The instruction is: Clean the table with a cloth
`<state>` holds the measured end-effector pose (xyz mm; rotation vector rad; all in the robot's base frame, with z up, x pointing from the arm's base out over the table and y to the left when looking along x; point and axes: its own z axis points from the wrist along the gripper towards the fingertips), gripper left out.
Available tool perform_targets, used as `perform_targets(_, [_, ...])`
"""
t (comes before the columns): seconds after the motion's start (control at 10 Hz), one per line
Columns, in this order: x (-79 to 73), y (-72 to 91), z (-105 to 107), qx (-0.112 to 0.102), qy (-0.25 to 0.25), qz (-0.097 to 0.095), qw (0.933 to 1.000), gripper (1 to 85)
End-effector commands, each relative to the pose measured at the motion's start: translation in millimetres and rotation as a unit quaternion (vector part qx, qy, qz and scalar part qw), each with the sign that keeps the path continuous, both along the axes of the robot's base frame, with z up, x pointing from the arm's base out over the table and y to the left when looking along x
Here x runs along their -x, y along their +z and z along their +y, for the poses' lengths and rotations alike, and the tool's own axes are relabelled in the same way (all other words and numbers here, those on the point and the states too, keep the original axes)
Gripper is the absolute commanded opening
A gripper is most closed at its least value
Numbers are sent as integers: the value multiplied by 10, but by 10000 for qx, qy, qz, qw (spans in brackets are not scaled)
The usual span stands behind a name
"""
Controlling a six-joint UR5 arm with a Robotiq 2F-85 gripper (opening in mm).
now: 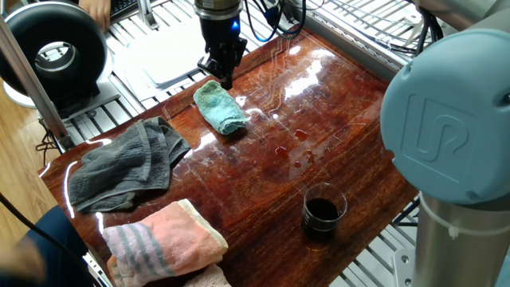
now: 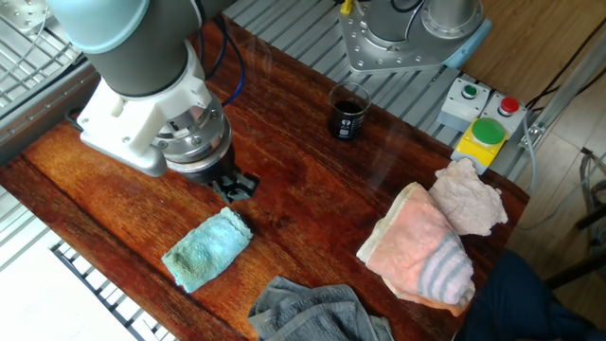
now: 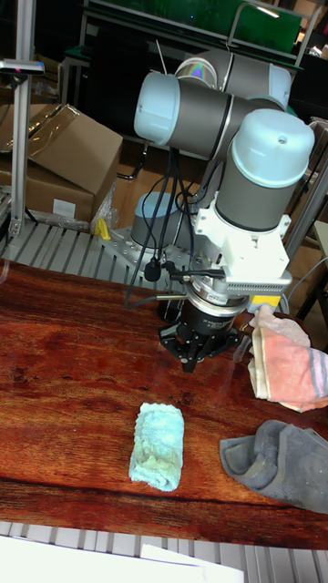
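The teal-green cloth [image 1: 221, 108] [image 2: 206, 248] [image 3: 157, 446] lies crumpled on the glossy reddish-brown table [image 1: 343, 119] [image 2: 303, 185] [image 3: 64, 364], near its far edge in one fixed view. My gripper [image 1: 224, 78] [image 2: 238, 186] [image 3: 192, 358] points down well above the wood, right beside the cloth's far end and apart from it. Its fingertips meet in a point and hold nothing.
A dark grey towel [image 1: 123, 163] [image 3: 273, 460] and a pink striped towel [image 1: 163, 243] [image 2: 421, 251] lie at one end of the table. A glass of dark liquid [image 1: 323, 214] [image 2: 347, 112] stands near the opposite long edge. Small wet drops [image 1: 299, 147] sit mid-table. A white board [image 1: 171, 60] lies behind the gripper.
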<state>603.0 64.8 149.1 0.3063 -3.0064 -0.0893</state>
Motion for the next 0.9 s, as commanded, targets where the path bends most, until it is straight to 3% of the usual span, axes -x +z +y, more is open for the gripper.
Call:
perform_targets(0.0, [-25, 13, 18, -77, 139, -31, 9999, 257])
perform_targets(0.4, [-1, -31, 63, -100, 128, 77, 9998, 243])
perform_targets(0.5, [-176, -325, 221, -419, 41, -474, 9980, 247])
perform_targets(0.8, [-165, -1120, 270, -309, -188, -971, 9946, 227])
